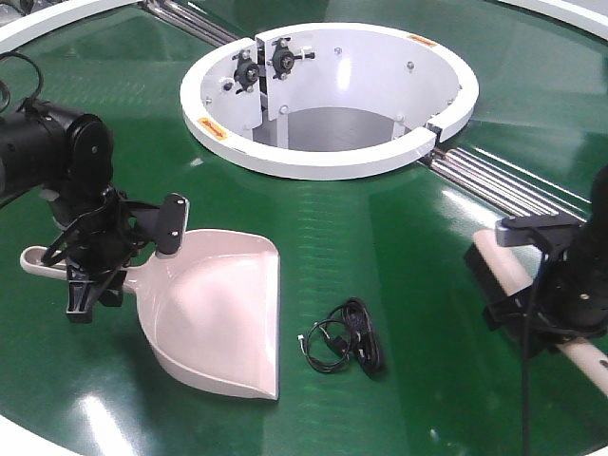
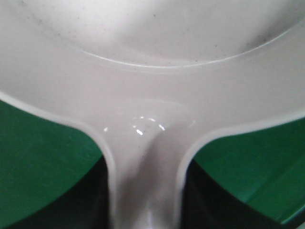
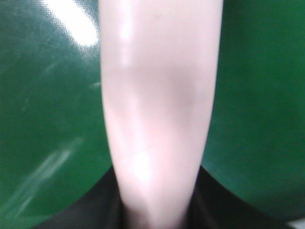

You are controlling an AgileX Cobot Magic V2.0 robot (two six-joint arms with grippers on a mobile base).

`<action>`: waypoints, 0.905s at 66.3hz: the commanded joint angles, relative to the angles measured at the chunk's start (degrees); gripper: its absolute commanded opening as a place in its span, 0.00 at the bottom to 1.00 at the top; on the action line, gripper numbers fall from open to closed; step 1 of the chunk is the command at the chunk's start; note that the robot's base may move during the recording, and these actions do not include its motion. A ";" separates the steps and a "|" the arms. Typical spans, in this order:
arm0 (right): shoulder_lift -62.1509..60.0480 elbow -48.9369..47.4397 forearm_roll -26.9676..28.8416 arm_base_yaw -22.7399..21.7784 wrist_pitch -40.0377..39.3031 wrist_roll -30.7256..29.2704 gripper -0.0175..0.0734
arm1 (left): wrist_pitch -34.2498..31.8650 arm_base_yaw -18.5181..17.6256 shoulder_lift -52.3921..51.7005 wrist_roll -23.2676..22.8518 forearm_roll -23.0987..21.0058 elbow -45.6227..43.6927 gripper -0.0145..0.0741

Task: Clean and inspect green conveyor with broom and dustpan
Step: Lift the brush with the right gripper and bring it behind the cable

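Holding the dustpan: the left gripper (image 1: 92,280), at the left of the front view, is clamped on the handle of the dustpan (image 1: 218,313).
Dustpan: lies in the lower left-centre of the front view on the green conveyor (image 1: 380,237), its wide flat mouth facing the right of the frame and its handle end poking out at the left edge.
Left wrist view: the dustpan's handle runs up the middle of the frame and widens into the scoop (image 2: 152,71), with dark jaws tight on both sides and green belt (image 2: 43,143) beyond.
Right gripper (image 1: 534,313): at the right edge, closed around the pale handle of the broom (image 1: 496,258), which slants down toward the lower right corner.
Right wrist view: the broom handle (image 3: 157,95) fills the centre, blurred, over green belt.
Black cable (image 1: 347,347): coiled on the belt, just right of the dustpan's mouth.
White ring (image 1: 313,163): upper centre.
Steel rollers (image 1: 484,180): right of the ring.
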 commanded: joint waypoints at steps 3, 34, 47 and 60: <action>-6.64 -1.55 -3.97 0.05 1.86 2.33 0.19 | -0.22 -0.14 -2.79 -0.40 0.00 -1.73 0.16; -11.07 0.34 -5.60 11.13 8.29 10.44 0.19 | -0.22 -0.14 -2.79 -0.40 0.00 -1.73 0.16; -5.96 0.66 -4.69 20.38 8.05 16.98 0.19 | -0.22 -0.14 -2.79 -0.40 0.00 -1.73 0.16; -0.24 -0.50 -3.82 24.94 8.94 20.06 0.19 | -0.22 -0.14 -2.79 -0.40 0.00 -1.73 0.16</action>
